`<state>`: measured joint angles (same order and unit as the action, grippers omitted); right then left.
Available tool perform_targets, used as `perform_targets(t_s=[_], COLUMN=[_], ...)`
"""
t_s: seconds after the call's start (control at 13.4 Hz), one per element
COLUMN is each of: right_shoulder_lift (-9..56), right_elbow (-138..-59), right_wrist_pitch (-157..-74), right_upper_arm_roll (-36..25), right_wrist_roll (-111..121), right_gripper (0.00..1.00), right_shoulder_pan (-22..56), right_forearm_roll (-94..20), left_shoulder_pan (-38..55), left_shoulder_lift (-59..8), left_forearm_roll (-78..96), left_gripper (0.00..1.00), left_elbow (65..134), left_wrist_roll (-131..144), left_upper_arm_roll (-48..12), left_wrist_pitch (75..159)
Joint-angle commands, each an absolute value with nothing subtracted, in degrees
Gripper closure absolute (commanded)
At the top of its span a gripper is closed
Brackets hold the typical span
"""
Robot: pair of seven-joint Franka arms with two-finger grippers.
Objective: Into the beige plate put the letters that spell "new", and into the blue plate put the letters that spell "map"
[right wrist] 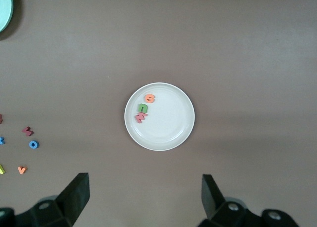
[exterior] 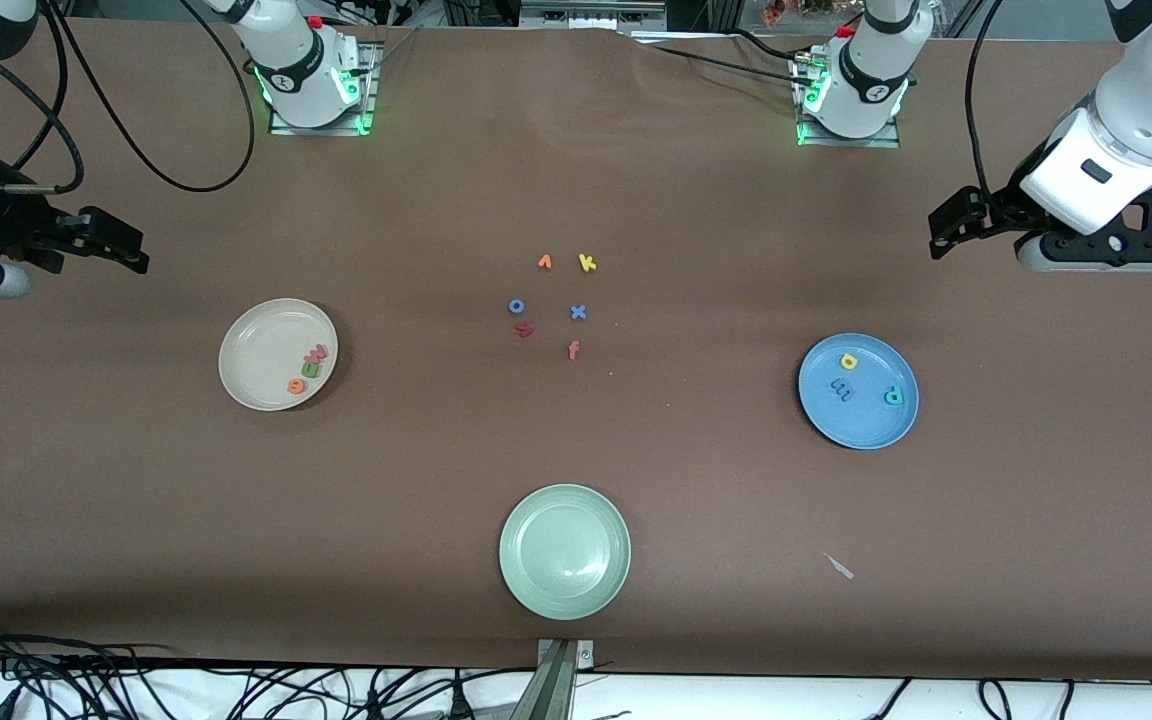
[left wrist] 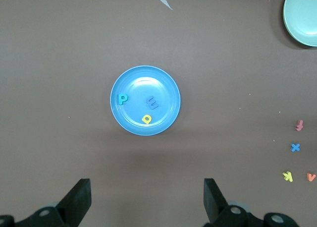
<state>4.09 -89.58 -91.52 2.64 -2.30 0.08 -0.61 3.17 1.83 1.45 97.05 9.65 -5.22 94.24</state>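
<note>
With n, e, w [exterior: 307,369] in the beige plate [exterior: 256,335], m, a, p [exterior: 864,382] in the blue plate [exterior: 841,425], and both the left claw [exterior: 948,232] and right claw [exterior: 126,250] released and raised over the bench ends, little can be spoiled unless a plate is knocked by a descending arm.

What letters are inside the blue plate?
The blue plate holds three foam letters: a yellow a, a blue m and a teal p. Nothing covers them, so all three show fully.
</note>
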Motion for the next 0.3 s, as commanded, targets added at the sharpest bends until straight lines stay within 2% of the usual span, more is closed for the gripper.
perform_targets(t_s=[0.0, 0.22], right_shoulder_lift=[3.16, 2.90], right_elbow=[-90.44, -90.44], right_wrist_pitch=[-91.41, -91.32], right_upper_arm_roll=[3.78, 3.69], right_wrist_roll=[-1.76, -1.76], right_gripper=[0.00, 0.00], right_shoulder_pan=[-0.79, -0.79], right_forearm_roll=[-0.88, -0.88], left_shoulder_pan=[3.25, 3.25], left_shoulder_lift=[1.58, 1.58], left_forearm_roll=[2.29, 2.29], left_gripper=[0.00, 0.00], left_elbow=[95.98, 95.98], left_wrist_roll=[8.96, 8.96], left_upper_arm_roll=[-5.10, -5.10], left_wrist_pitch=[93.87, 93.87])
